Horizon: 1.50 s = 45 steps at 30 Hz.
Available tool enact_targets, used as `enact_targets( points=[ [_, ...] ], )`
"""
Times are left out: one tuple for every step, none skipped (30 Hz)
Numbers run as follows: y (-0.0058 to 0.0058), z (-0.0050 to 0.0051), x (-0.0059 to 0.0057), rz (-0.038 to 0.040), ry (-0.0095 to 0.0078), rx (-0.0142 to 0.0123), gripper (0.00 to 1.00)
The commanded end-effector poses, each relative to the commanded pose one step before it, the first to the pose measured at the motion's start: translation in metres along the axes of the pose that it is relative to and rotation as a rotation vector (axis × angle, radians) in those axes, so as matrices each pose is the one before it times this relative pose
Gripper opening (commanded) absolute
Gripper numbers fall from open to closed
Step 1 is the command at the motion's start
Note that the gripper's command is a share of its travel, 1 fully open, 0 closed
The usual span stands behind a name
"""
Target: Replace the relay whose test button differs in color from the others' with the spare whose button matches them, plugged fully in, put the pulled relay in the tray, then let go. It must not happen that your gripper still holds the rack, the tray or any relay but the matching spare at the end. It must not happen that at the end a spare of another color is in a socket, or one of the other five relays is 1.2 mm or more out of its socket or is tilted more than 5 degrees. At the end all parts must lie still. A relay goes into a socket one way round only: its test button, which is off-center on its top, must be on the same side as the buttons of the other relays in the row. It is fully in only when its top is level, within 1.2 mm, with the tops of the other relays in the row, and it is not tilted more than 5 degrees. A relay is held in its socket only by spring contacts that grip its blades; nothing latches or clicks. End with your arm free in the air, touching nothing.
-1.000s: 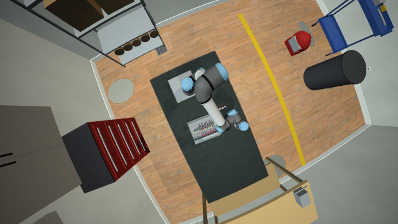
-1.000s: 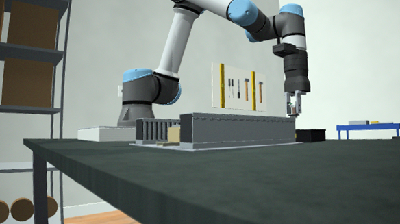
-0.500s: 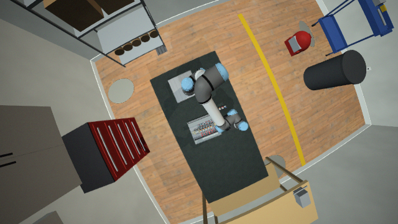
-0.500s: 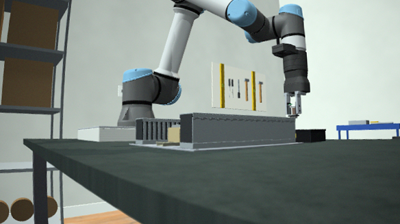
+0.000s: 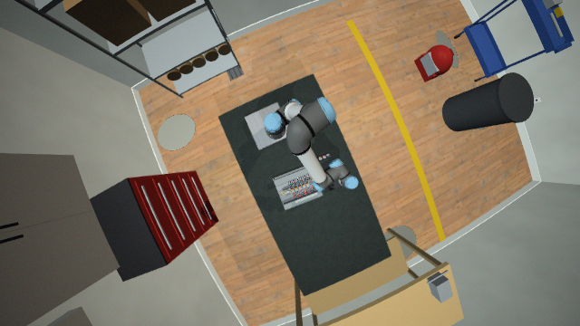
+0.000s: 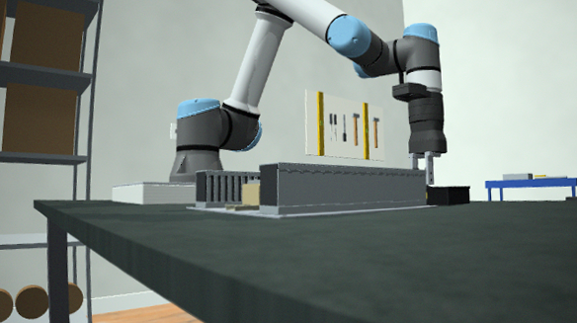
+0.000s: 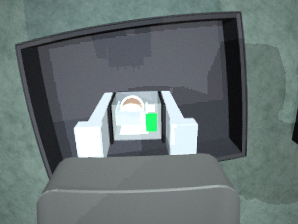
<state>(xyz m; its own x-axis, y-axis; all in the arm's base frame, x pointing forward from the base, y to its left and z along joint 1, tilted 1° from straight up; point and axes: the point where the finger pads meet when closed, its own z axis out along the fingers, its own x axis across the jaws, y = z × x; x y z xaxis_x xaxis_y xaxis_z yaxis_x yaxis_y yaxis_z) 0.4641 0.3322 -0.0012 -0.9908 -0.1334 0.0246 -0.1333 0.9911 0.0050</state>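
Note:
The gripper (image 7: 137,126) (image 6: 421,163) is shut on a relay (image 7: 129,121), seen from above in the wrist view, with a clear-looking top and a bright green test button at its right. The relay is within the outline of the dark tray (image 7: 192,55) (image 6: 453,195), near the wall on the gripper-body side. In the exterior view the fingers are low at the tray's left end; the relay's underside is hidden, so I cannot tell whether it touches the tray floor. The socket panel (image 5: 288,206) carries rows of parts too small to tell apart, partly hidden by the arm.
Tall grey cable ducts (image 6: 349,188) stand on the panel, left of the tray in the exterior view. A few small parts (image 5: 323,157) with light tops lie beside the forearm. A dark object (image 7: 295,134) shows at the wrist view's right edge.

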Motion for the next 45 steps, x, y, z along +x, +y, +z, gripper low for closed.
enact_targets(
  points=[
    [-0.00216, 0.01355, -0.00103, 0.00117, -0.00074, 0.0, 0.0],
    [-0.00068, 0.00469, -0.00049, 0.00037, -0.00075, -0.00012, 0.0],
    [-0.00068, 0.00469, -0.00049, 0.00037, -0.00075, -0.00012, 0.0],
    [0.0, 0.0, 0.0, 0.0, 0.0, 0.0, 0.0],
    [0.0, 0.0, 0.0, 0.0, 0.0, 0.0, 0.0],
    [0.0, 0.0, 0.0, 0.0, 0.0, 0.0, 0.0],
    [0.0, 0.0, 0.0, 0.0, 0.0, 0.0, 0.0],
    [0.0, 0.0, 0.0, 0.0, 0.0, 0.0, 0.0],
    [0.0, 0.0, 0.0, 0.0, 0.0, 0.0, 0.0],
    [0.0, 0.0, 0.0, 0.0, 0.0, 0.0, 0.0],
    [0.0, 0.0, 0.0, 0.0, 0.0, 0.0, 0.0],
    [0.0, 0.0, 0.0, 0.0, 0.0, 0.0, 0.0],
    [0.0, 0.0, 0.0, 0.0, 0.0, 0.0, 0.0],
    [0.0, 0.0, 0.0, 0.0, 0.0, 0.0, 0.0],
    [0.0, 0.0, 0.0, 0.0, 0.0, 0.0, 0.0],
    [0.00143, -0.00284, 0.00045, -0.00144, 0.00025, -0.00038, 0.0],
    [-0.00037, -0.00132, -0.00007, 0.00036, -0.00006, 0.0001, 0.0],
    [-0.00037, -0.00132, -0.00007, 0.00036, -0.00006, 0.0001, 0.0],
    [-0.00037, -0.00132, -0.00007, 0.00036, -0.00006, 0.0001, 0.0],
    [-0.00037, -0.00132, -0.00007, 0.00036, -0.00006, 0.0001, 0.0],
    [0.0, 0.0, 0.0, 0.0, 0.0, 0.0, 0.0],
    [0.0, 0.0, 0.0, 0.0, 0.0, 0.0, 0.0],
    [0.0, 0.0, 0.0, 0.0, 0.0, 0.0, 0.0],
    [0.0, 0.0, 0.0, 0.0, 0.0, 0.0, 0.0],
    [0.0, 0.0, 0.0, 0.0, 0.0, 0.0, 0.0],
    [0.0, 0.0, 0.0, 0.0, 0.0, 0.0, 0.0],
    [0.0, 0.0, 0.0, 0.0, 0.0, 0.0, 0.0],
    [0.0, 0.0, 0.0, 0.0, 0.0, 0.0, 0.0],
    [0.0, 0.0, 0.0, 0.0, 0.0, 0.0, 0.0],
    [0.0, 0.0, 0.0, 0.0, 0.0, 0.0, 0.0],
    [0.0, 0.0, 0.0, 0.0, 0.0, 0.0, 0.0],
    [0.0, 0.0, 0.0, 0.0, 0.0, 0.0, 0.0],
    [0.00116, 0.00024, 0.00147, -0.00168, 0.002, 0.00012, 0.0],
    [-0.00024, -0.00148, -0.00056, 0.00042, -0.0005, -0.00003, 0.0],
    [-0.00024, -0.00148, -0.00056, 0.00042, -0.0005, -0.00003, 0.0],
    [-0.00024, -0.00148, -0.00056, 0.00042, -0.0005, -0.00003, 0.0],
    [-0.00024, -0.00148, -0.00056, 0.00042, -0.0005, -0.00003, 0.0],
    [0.0, 0.0, 0.0, 0.0, 0.0, 0.0, 0.0],
    [0.0, 0.0, 0.0, 0.0, 0.0, 0.0, 0.0],
    [0.0, 0.0, 0.0, 0.0, 0.0, 0.0, 0.0],
    [0.0, 0.0, 0.0, 0.0, 0.0, 0.0, 0.0],
    [0.0, 0.0, 0.0, 0.0, 0.0, 0.0, 0.0],
    [0.0, 0.0, 0.0, 0.0, 0.0, 0.0, 0.0],
    [0.0, 0.0, 0.0, 0.0, 0.0, 0.0, 0.0],
    [0.0, 0.0, 0.0, 0.0, 0.0, 0.0, 0.0]
  ],
)
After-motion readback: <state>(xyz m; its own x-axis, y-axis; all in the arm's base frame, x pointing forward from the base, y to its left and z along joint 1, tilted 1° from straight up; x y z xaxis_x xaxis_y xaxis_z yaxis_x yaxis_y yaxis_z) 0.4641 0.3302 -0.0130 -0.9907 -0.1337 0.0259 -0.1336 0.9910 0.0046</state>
